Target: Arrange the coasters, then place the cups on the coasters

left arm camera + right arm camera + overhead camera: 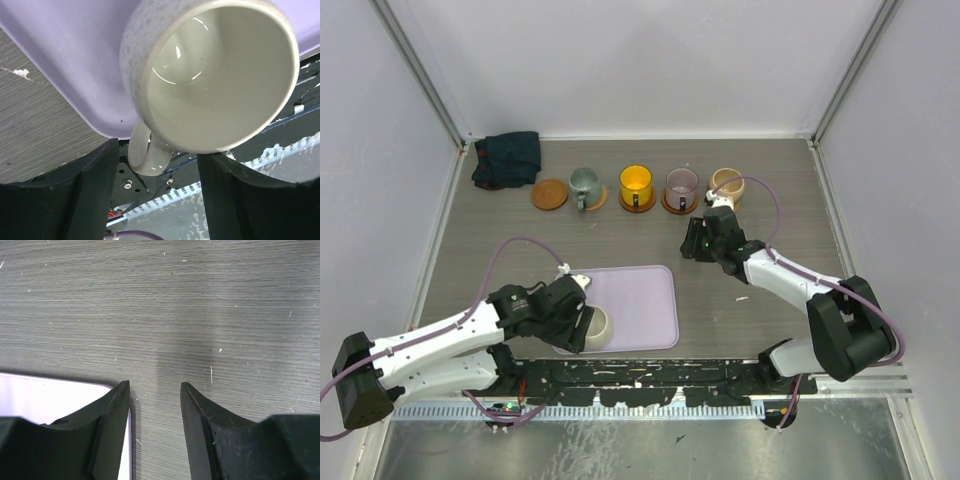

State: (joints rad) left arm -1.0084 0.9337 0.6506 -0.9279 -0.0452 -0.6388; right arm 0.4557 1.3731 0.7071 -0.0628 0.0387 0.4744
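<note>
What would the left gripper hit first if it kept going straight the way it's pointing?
Most likely the handle of the cream-white cup on the lavender tray, just ahead between the fingers of the left gripper, though depth is unclear.

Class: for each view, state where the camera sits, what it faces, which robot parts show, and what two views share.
Top: overhead, near side, facing the table; left arm, right arm show.
Left wrist: faces the cream cup; jaws flank its handle.
Right wrist: faces the table; open jaws show.
Shared by all: the purple tray.
</note>
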